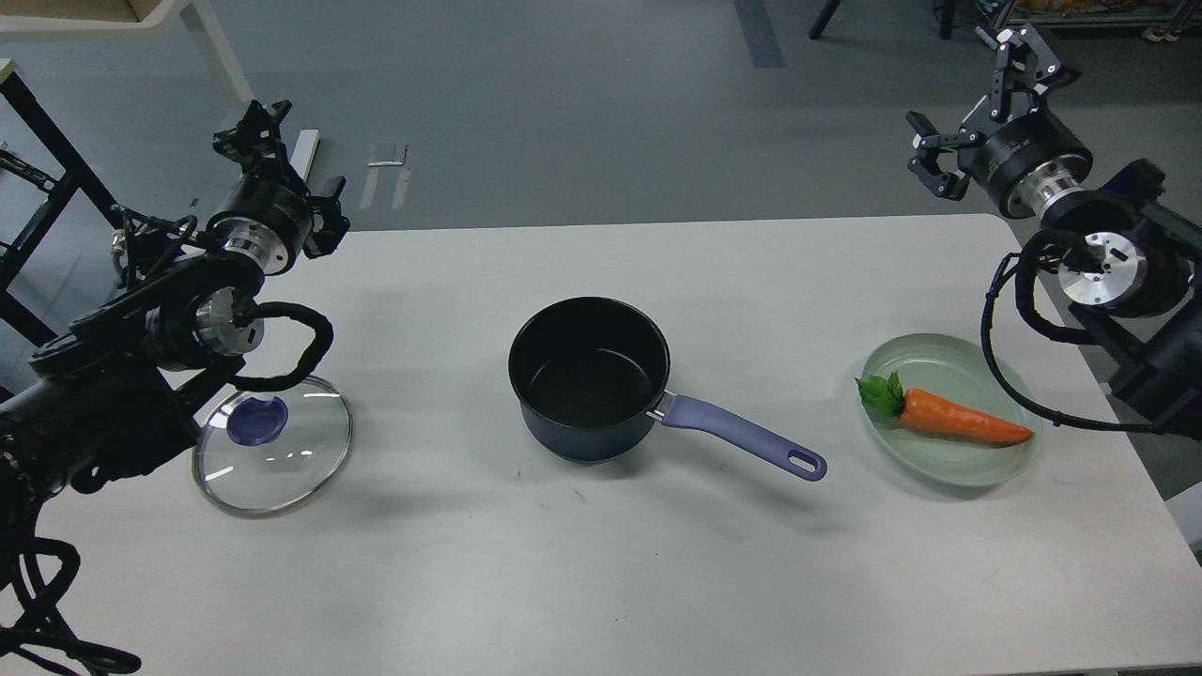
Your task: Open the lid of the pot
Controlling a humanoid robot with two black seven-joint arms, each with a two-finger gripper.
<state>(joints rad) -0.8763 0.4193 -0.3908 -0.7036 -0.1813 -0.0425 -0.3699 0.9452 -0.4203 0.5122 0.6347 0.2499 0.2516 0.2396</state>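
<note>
The dark navy pot (590,376) stands uncovered in the middle of the white table, its purple-blue handle (742,437) pointing to the front right. The glass lid (282,460) with its purple-blue knob (256,422) lies flat on the table at the left, apart from the pot. My left gripper (289,161) is raised over the table's far left edge, behind the lid, open and empty. My right gripper (975,99) is raised beyond the far right corner, open and empty. Part of my left arm covers the lid's left rim.
A pale green plate (977,465) with an orange carrot (963,422) sits at the right of the table. A cable loop (300,347) from my left arm hangs just behind the lid. A white table leg (221,47) and a black frame stand on the floor at far left.
</note>
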